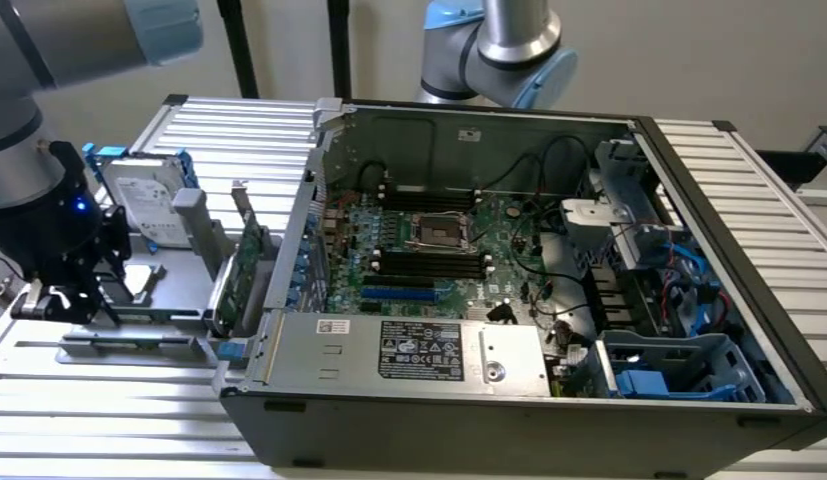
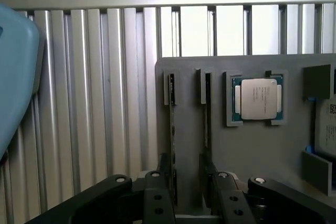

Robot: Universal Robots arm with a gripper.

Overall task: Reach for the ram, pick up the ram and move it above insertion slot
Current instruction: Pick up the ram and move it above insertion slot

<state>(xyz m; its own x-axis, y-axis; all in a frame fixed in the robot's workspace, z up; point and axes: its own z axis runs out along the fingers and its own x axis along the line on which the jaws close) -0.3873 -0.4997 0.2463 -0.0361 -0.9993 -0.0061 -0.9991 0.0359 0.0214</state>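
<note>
Fingers [image 2: 157, 198] apart, clamped on nothing I can see. Gripper [image 2: 191, 204] hovers low over gray tray [image 2: 186, 129], at exterior view's left. I count two ram sticks on edge, side by side in tray: first ram [image 2: 172, 124], second ram [image 2: 207, 119], both running toward fingers. One processor chip [image 2: 257, 98] just beside them. One open computer case [image 1: 520, 400]. Insertion slots [image 1: 433, 262] in two black banks flanking processor socket [image 1: 433, 232]; count per bank unclear to me. Ribbed aluminium table [image 1: 106, 400], pale wall [image 1: 653, 60].
</note>
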